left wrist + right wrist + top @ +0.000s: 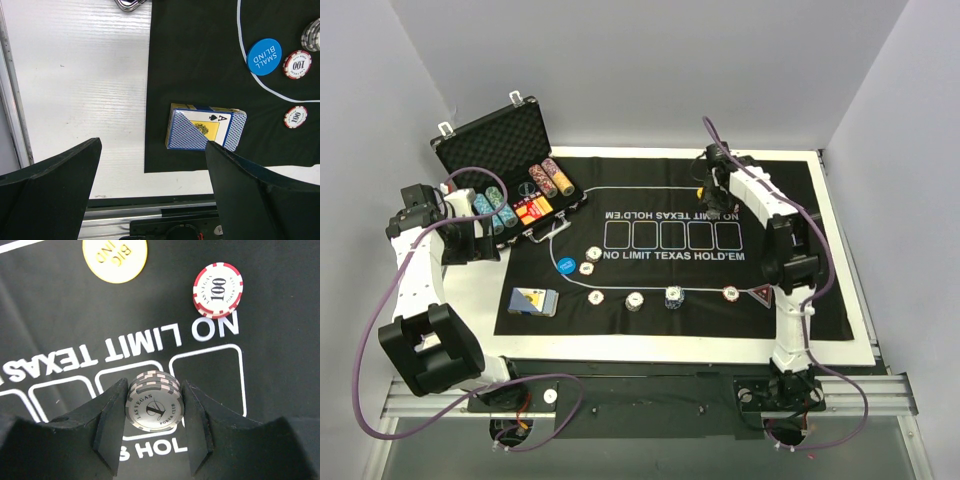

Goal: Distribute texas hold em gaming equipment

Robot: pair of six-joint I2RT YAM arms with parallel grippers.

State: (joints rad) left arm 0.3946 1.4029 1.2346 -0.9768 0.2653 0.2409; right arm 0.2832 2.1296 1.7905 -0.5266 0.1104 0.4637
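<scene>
1. At the far left the case (495, 135) is open, with chip stacks in its foam (520, 195). My left gripper (152, 145) hangs just near of it, jaws wide apart and holding nothing.
2. Near and right of that gripper, the card deck (205, 129) lies flat by the mat's near left corner. It looks light and stiff with slick sides, so I judge its 2 long edges the best place to pinch it.
3. The SMALL BLIND button (264, 56) sits right of the deck, just beside a red 100 chip (297, 64).
4. Right of centre, on the far side, my right gripper (155, 407) is closed on a short grey chip stack (152, 390). Its pads (112, 420) press opposite rims, above the mat (280, 340). The chips look hard and smooth, so I judge an uneven squeeze could shear the stack.
5. The mat looks like soft felt on a white table (75, 75). Walls stand close on 3 sides, leaving little room to swing.
</scene>
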